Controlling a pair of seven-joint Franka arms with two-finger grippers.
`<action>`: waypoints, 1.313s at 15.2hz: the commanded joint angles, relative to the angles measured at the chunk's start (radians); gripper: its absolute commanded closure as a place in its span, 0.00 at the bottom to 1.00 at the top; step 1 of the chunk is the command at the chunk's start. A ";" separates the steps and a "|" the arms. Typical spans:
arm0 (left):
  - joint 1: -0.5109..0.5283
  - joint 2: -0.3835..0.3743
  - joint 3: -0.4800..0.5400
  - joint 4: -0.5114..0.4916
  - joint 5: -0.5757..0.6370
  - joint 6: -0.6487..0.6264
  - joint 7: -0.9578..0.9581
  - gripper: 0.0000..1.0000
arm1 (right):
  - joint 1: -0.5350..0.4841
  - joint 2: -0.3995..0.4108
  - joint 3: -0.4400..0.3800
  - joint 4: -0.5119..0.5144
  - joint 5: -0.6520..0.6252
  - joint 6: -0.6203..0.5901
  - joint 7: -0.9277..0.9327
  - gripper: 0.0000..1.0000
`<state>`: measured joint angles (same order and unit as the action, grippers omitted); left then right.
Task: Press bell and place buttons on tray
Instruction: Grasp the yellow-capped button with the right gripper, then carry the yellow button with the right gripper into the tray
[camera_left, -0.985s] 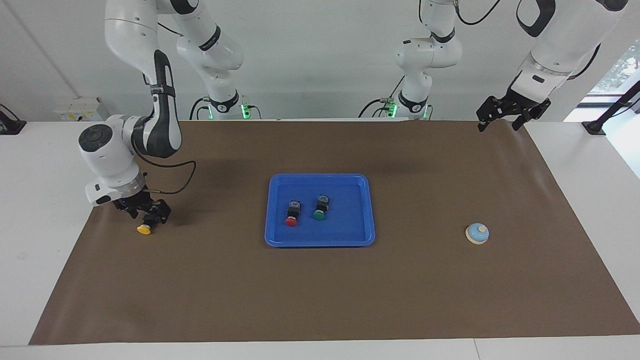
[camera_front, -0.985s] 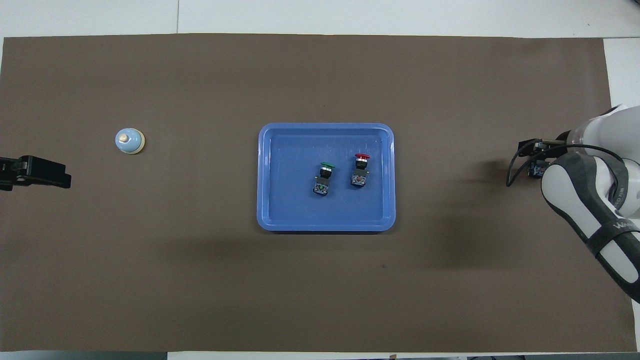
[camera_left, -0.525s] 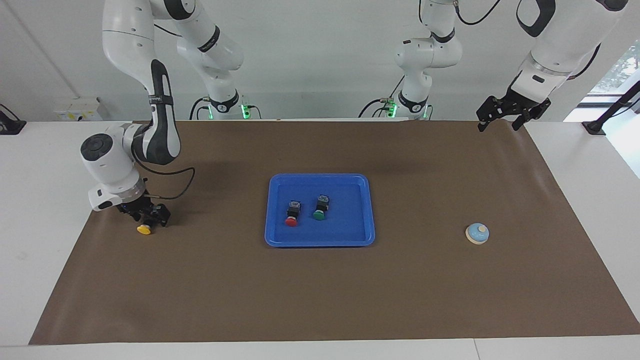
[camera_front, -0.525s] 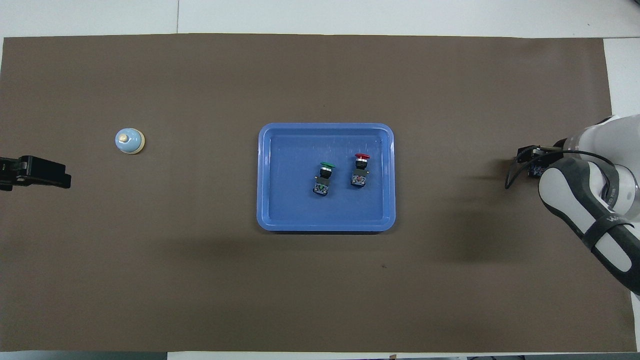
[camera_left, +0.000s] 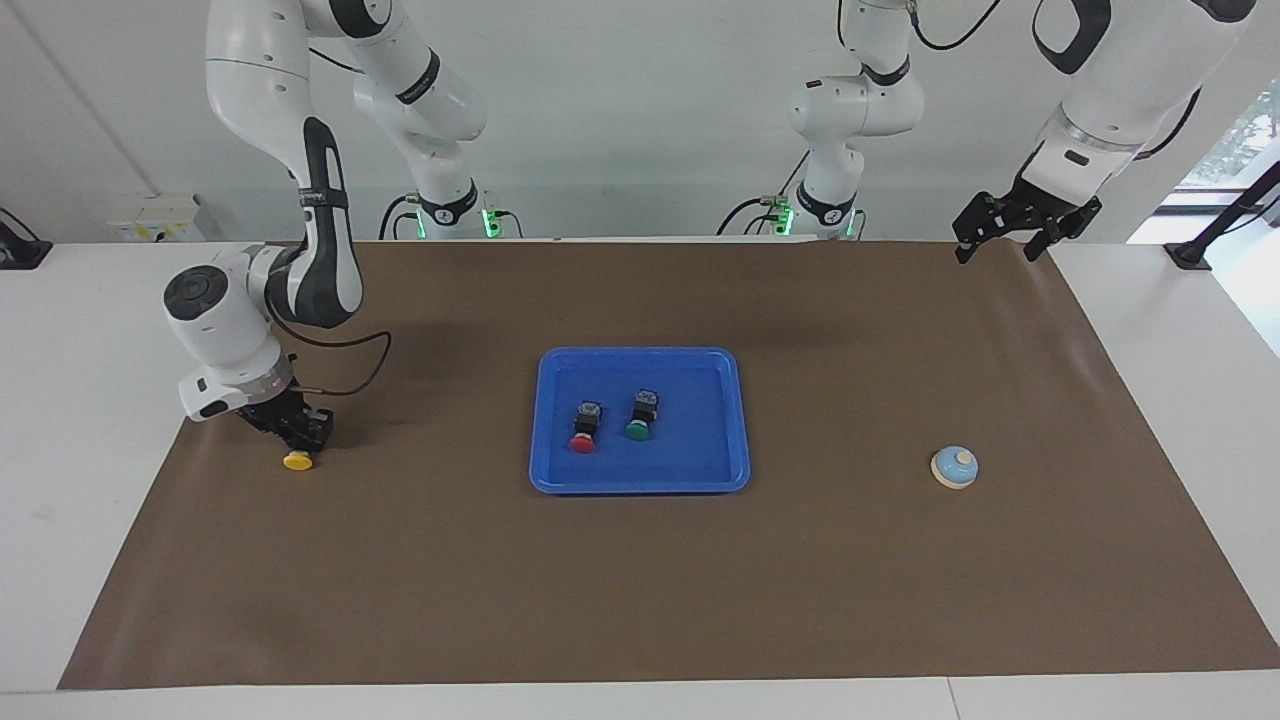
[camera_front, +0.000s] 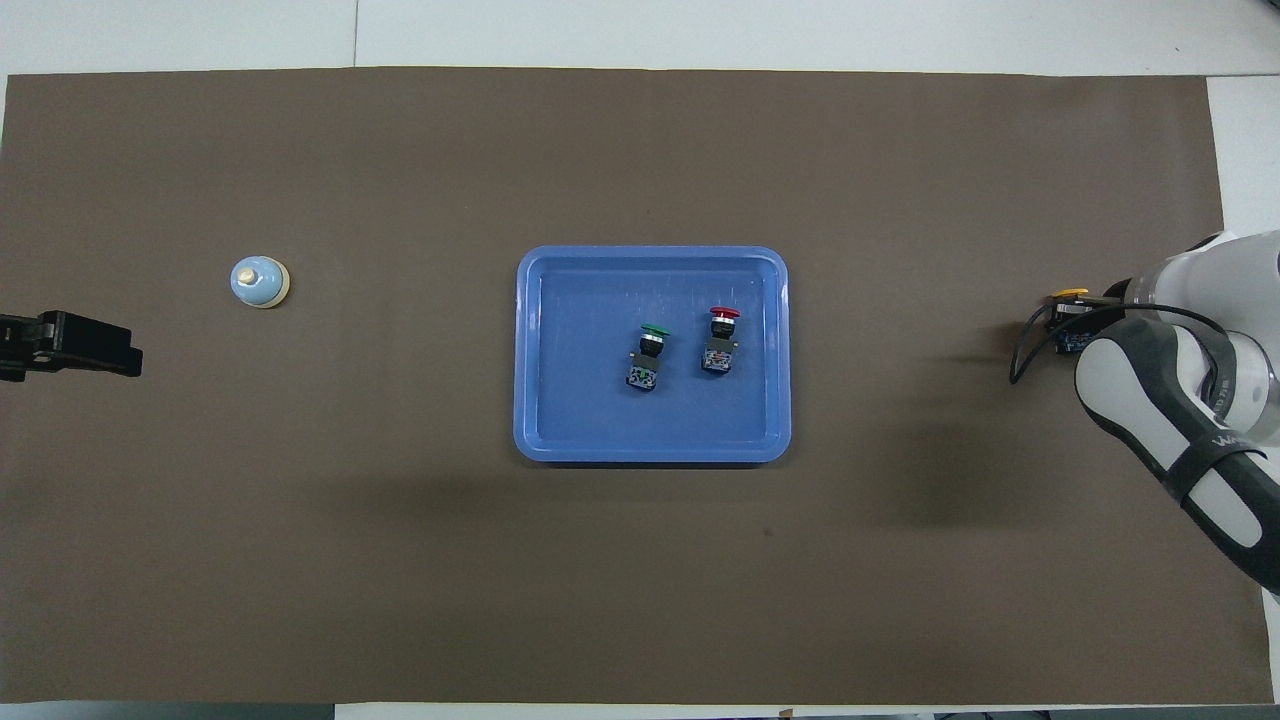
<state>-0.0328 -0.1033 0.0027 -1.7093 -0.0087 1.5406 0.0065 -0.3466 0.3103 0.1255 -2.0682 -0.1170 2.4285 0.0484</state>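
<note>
The blue tray (camera_left: 640, 478) (camera_front: 652, 452) lies mid-mat. The red button (camera_left: 584, 426) (camera_front: 721, 340) and the green button (camera_left: 641, 414) (camera_front: 648, 358) lie on their sides in it. The yellow button (camera_left: 297, 460) (camera_front: 1070, 294) is on the mat at the right arm's end. My right gripper (camera_left: 300, 434) (camera_front: 1062, 322) is down at the mat, shut on its black body, with the yellow cap sticking out. The bell (camera_left: 955, 466) (camera_front: 260, 282) stands at the left arm's end. My left gripper (camera_left: 997, 250) (camera_front: 105, 352) waits open, raised over the mat's edge.
A brown mat (camera_left: 640, 600) covers the table, with white tabletop around it. The right arm's elbow and cable (camera_left: 340, 350) hang over the mat beside its gripper.
My right gripper has narrowed onto the yellow button and shifted slightly toward the tray. The yellow cap moved a little with it and now shows from overhead. The left arm has not moved.
</note>
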 joint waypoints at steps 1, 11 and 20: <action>0.001 -0.001 0.000 0.007 0.013 -0.014 -0.002 0.00 | 0.020 -0.013 0.023 0.032 -0.003 -0.057 -0.010 1.00; 0.001 -0.001 0.000 0.007 0.013 -0.014 -0.002 0.00 | 0.512 0.006 0.023 0.368 0.141 -0.376 0.549 1.00; 0.001 -0.001 0.000 0.007 0.013 -0.014 -0.002 0.00 | 0.853 0.114 0.020 0.402 0.171 -0.220 0.821 1.00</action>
<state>-0.0328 -0.1033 0.0027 -1.7093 -0.0087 1.5406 0.0064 0.4671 0.3592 0.1528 -1.7084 0.0513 2.1657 0.8244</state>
